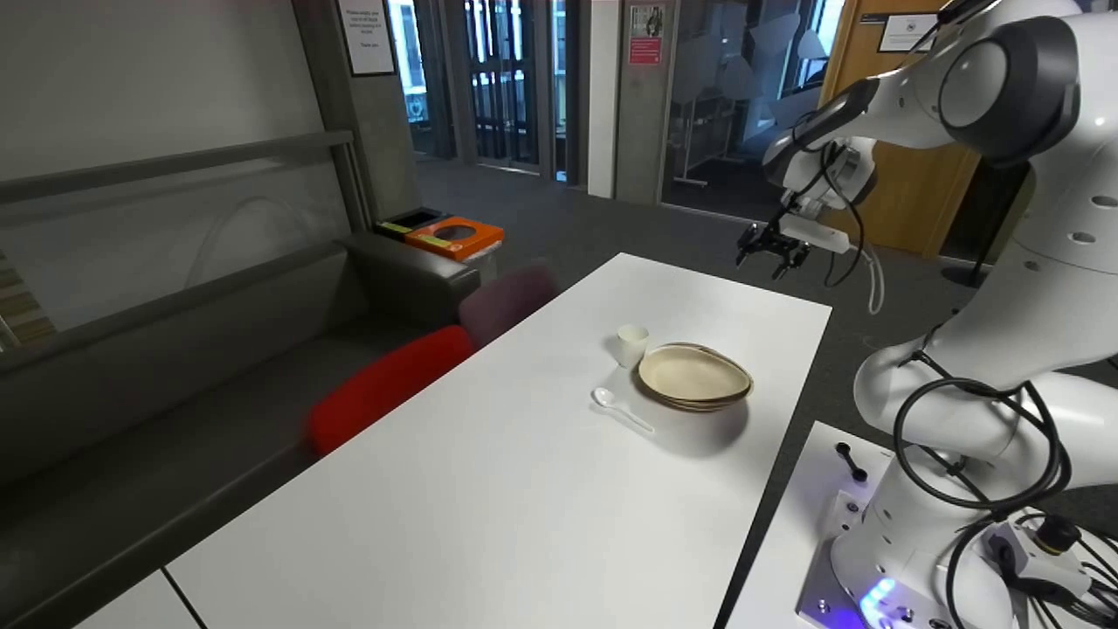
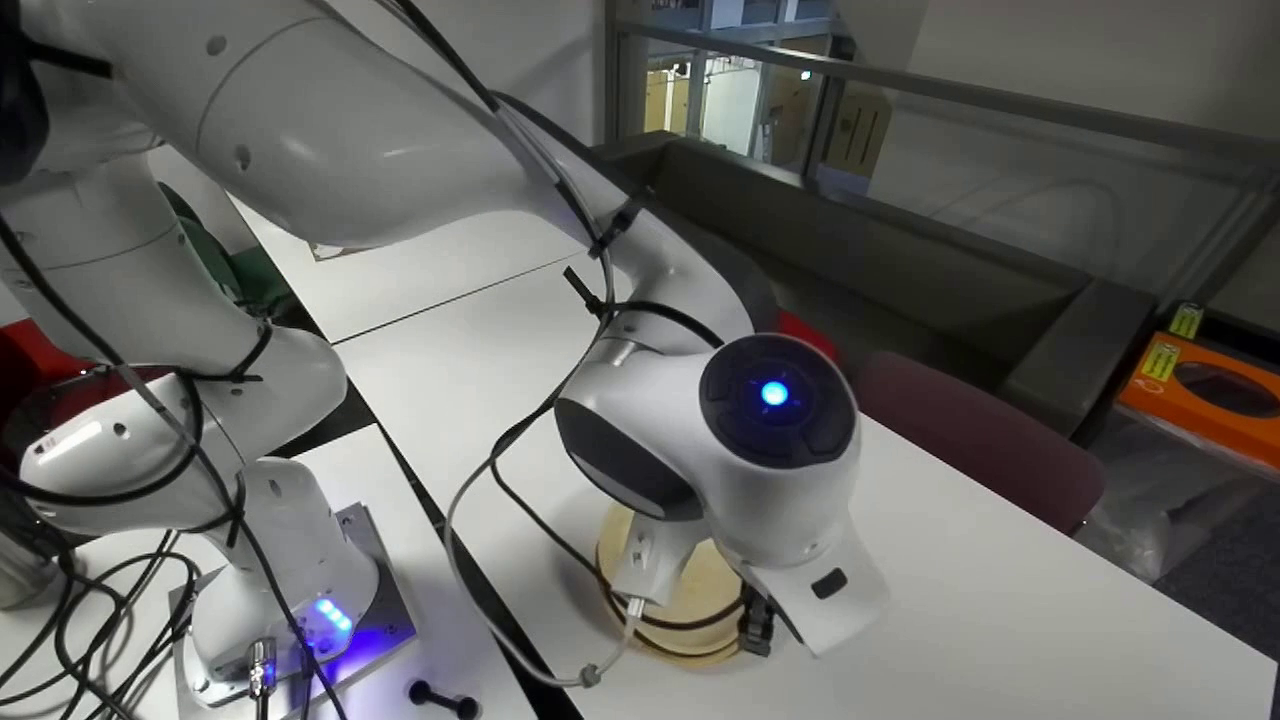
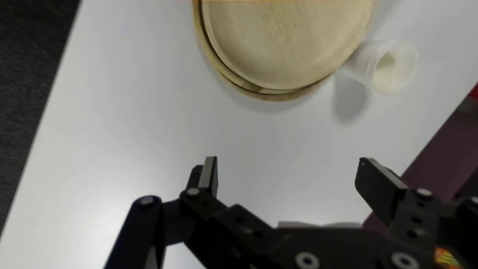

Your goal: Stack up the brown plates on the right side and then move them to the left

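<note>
In an exterior view the brown plates [image 1: 694, 374] sit in one stack toward two o'clock on the white desk [image 1: 489, 489]. They are round and shallow, with low rims and a matte, light tan surface that looks like wood; the wrist view, whose top edge cuts them off, shows fine straight grain on the uppermost one. The rims lie slightly out of line, the lower ones showing as thin darker bands.

At ten o'clock from the stack, just beside it, a small pale cup [image 1: 631, 347] stands upright, round and smooth, and translucent in the wrist view; whether it touches the plates I cannot tell. At eight o'clock lies a white spoon [image 1: 617, 406], slim and plastic-looking, its oval bowl toward ten and its handle toward four.

The black, angular fingers [image 3: 381, 190] are spread wide and hold nothing; smooth desk surface shows between their tips. In the wrist view the plates lie at twelve o'clock from that gap, and in an exterior view the fingers hang at one o'clock from the stack, apart from plates and desk. The robot's glossy white arm [image 2: 400, 150] hides part of the stack in an exterior view.

At nine o'clock from the plates, past the desk, stand a red chair [image 1: 393, 384] with a smooth curved back and a dark sofa [image 1: 175, 419] with a leathery sheen.
</note>
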Tool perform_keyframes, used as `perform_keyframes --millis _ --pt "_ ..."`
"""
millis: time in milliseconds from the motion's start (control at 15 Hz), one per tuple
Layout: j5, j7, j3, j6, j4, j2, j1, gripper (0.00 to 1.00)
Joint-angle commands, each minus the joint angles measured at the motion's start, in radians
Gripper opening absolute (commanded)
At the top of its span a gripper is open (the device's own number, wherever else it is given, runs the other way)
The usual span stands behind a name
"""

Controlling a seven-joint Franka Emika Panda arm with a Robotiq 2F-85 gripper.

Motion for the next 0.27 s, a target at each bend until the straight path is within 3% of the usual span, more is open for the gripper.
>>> perform_keyframes --millis 0,67,200 --pt "-0.205 0.276 -0.004 0.037 0.004 0.024 0.02 1.0" --pt "-0.138 0.163 -0.188 -0.007 0.006 0.003 0.188 1.0" --pt "-0.182 0.241 -0.178 0.013 0.006 0.021 0.19 1.0"
